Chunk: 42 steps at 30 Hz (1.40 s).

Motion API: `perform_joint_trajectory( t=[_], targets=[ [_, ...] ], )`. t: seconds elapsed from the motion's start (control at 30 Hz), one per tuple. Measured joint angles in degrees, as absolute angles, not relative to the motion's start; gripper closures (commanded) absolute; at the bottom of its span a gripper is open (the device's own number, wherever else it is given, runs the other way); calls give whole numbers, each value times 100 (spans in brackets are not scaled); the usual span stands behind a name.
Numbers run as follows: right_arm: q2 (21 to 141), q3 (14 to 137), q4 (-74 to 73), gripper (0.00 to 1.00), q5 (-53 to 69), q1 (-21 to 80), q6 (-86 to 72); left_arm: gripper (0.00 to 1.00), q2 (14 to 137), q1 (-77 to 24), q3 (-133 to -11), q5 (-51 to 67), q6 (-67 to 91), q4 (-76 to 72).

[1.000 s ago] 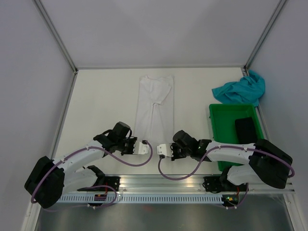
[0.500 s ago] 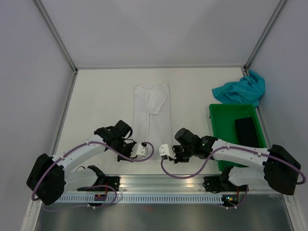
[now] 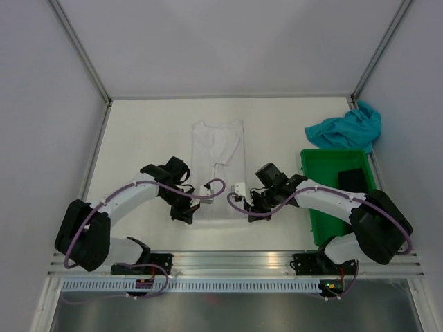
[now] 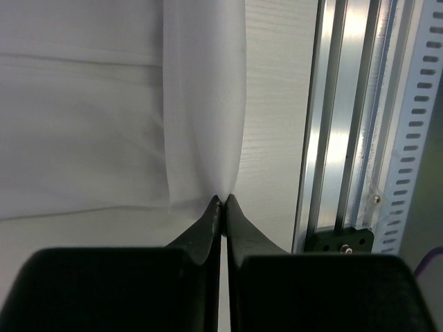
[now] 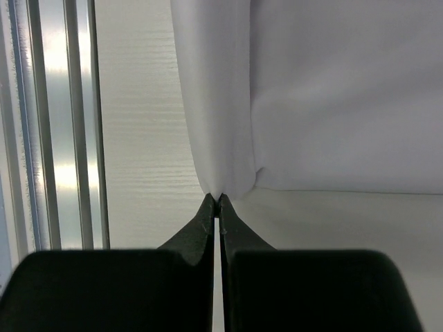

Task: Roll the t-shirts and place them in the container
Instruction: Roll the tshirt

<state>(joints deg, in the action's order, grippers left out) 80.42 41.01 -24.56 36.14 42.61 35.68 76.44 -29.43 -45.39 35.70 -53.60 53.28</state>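
Note:
The white t-shirt (image 3: 218, 149) lies in the middle of the table as a long narrow strip running away from me. My left gripper (image 3: 194, 210) is shut on its near hem at the left corner, and my right gripper (image 3: 251, 205) is shut on the same hem at the right corner. In the left wrist view the black fingertips (image 4: 223, 199) pinch a raised fold of white cloth (image 4: 204, 104). The right wrist view shows the same pinch (image 5: 218, 197) on the cloth (image 5: 346, 104). The teal-blue t-shirt (image 3: 346, 128) lies crumpled at the far right.
A green bin (image 3: 305, 181) stands on the right side of the table with a black object (image 3: 356, 183) inside it. The metal rail (image 4: 346, 138) (image 5: 55, 124) runs along the near table edge. Grey walls enclose the table on three sides.
The white shirt first slid toward me. Both grippers then rose a little, lifting the hem.

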Motion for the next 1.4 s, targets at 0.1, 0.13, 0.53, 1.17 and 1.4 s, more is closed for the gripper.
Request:
perform_joint_trajectory(
  t=[0.1,0.13,0.53,1.17,1.4],
  targets=[
    [8219,4222,-2491,100,3791,4064,3575,97,7826,-2847,-4587,3638,-5271,5358],
    [8270,4257,-2491,100,3826,4053,3575,97,7946,-2797,-4617,3640,-5256,5380],
    [8770,4491,-2279,68,4071,3605,3140,96,9225,-2016,-5157,3664,-5234,5360],
    [7754,3588,-416,37,4014,3461,314,90,9511,-1994,-5275,3686,-5199,5341],
    [7824,3199,395,40,4021,3472,-742,90,9509,-1929,-5280,3771,-5168,5332]
  ],
)
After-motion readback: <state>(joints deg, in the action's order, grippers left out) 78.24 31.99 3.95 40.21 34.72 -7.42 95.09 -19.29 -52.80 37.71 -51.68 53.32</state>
